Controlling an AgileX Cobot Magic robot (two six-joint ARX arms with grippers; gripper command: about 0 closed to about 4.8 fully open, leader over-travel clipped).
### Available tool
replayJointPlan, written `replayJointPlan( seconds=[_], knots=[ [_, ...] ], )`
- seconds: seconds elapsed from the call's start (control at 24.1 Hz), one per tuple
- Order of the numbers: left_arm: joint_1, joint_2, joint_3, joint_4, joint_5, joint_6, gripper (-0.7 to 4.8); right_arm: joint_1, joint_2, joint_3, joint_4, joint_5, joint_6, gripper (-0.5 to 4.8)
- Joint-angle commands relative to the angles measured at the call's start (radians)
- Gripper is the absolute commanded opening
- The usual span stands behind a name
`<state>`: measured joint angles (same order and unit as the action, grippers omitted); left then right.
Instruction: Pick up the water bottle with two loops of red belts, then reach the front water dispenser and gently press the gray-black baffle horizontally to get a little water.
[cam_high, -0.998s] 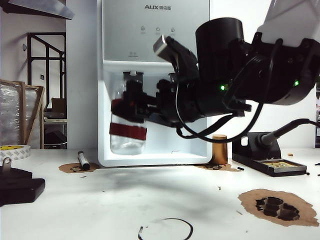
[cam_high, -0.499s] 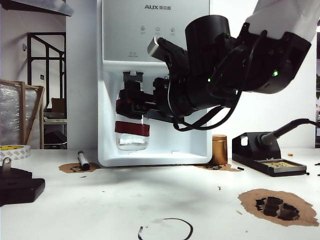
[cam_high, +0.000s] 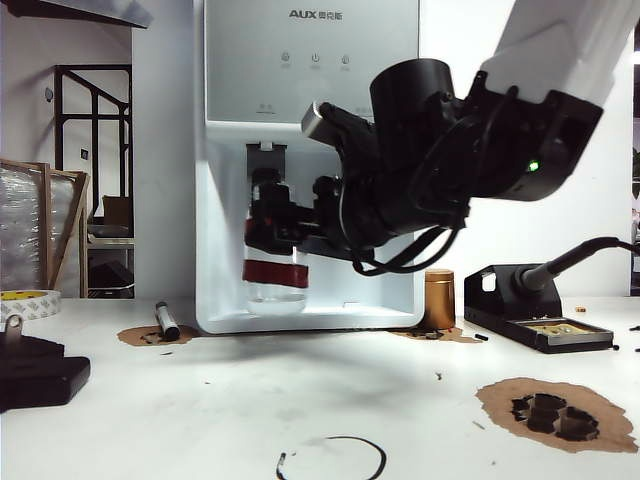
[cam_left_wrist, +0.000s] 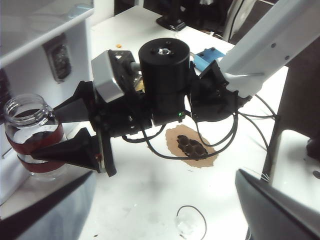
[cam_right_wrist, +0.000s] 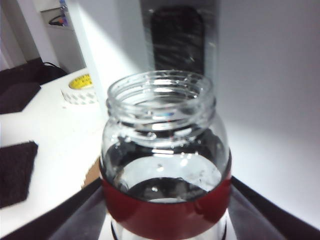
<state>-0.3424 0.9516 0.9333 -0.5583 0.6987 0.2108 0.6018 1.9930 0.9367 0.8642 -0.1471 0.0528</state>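
Right claw | grips water bottle | inside water dispenser bay

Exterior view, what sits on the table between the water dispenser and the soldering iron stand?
A small copper cylinder, just right of the dispenser and left of the stand.

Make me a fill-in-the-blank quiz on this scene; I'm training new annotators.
1. The right gripper holds the ___ inside the dispenser bay.
2. The bands around the bottle are ___.
3. The bottle's mouth has no ___ on it.
4. The left gripper is ___, its fingers holding nothing.

Missing words: bottle; red; lid; open
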Motion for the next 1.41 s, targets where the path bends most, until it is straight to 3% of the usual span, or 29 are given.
replayJointPlan(
  seconds=[0.04, 0.58, 0.75, 0.91, 1.08, 1.25, 1.41],
  knots=[
    [0.002, -0.003, 0.005, 0.005, 0.005, 0.010, 4.79, -0.003, -0.002, 0.053, 0.001, -0.010, 0.006, 3.29],
    [0.002, -0.003, 0.005, 0.006, 0.002, 0.018, 4.79, -0.006, -0.002, 0.124, -0.092, -0.017, -0.017, 3.25],
    [0.002, -0.003, 0.005, 0.005, 0.002, 0.018, 4.79, -0.006, -0.002, 0.124, -0.089, -0.051, -0.026, 2.45],
    [0.002, -0.003, 0.005, 0.005, 0.002, 0.018, 4.79, -0.005, -0.003, 0.124, -0.067, -0.087, -0.026, 2.45],
    [0.003, -0.003, 0.005, 0.004, 0.001, 0.018, 4.79, -0.004, -0.004, 0.124, -0.062, -0.079, -0.024, 1.87],
    [0.003, -0.003, 0.005, 0.004, 0.001, 0.018, 4.79, -0.005, -0.008, 0.124, -0.064, -0.070, -0.032, 1.82],
    [0.003, -0.003, 0.005, 0.004, 0.000, 0.018, 4.79, -0.005, -0.030, 0.123, -0.140, -0.062, -0.069, 1.67]
  ],
)
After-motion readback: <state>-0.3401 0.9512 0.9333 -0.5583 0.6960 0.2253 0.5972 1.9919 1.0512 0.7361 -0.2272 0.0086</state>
